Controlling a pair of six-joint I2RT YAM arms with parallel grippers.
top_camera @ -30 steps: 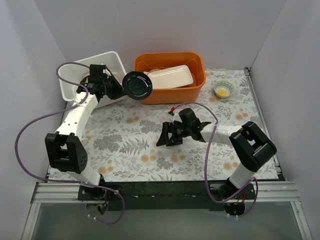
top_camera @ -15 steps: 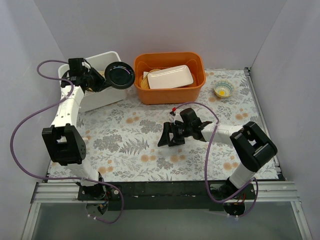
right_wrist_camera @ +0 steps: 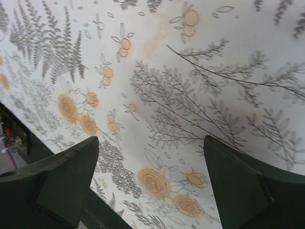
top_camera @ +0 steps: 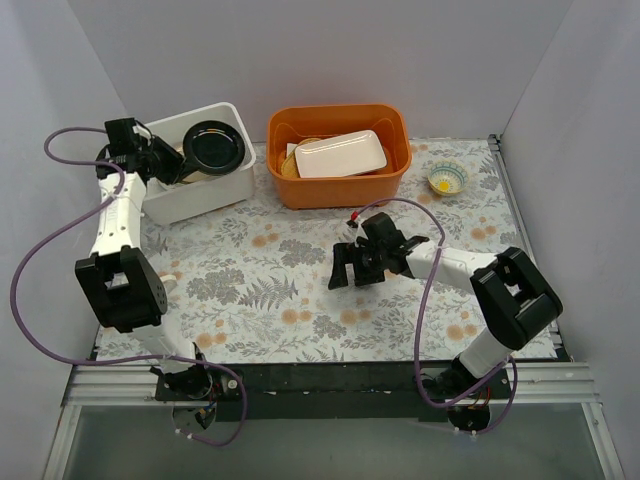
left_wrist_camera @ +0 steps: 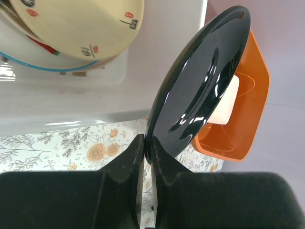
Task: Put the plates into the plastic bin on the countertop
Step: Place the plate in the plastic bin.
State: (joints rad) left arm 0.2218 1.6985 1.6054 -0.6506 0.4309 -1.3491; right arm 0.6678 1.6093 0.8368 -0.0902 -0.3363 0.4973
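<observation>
My left gripper is shut on the rim of a glossy black plate and holds it over the white plastic bin at the back left. In the left wrist view the gripper pinches the black plate on edge, with a cream plate with red marks lying in the bin below. My right gripper is open and empty above the leaf-printed countertop; it also shows in the right wrist view.
An orange tub holding a white rectangular dish and an amber plate edge stands beside the bin. A small yellow-centred bowl sits at the back right. Grey walls enclose the table.
My left arm has swung left and back, carrying the black plate from beside the orange tub to over the white bin. My right gripper shifted slightly right.
</observation>
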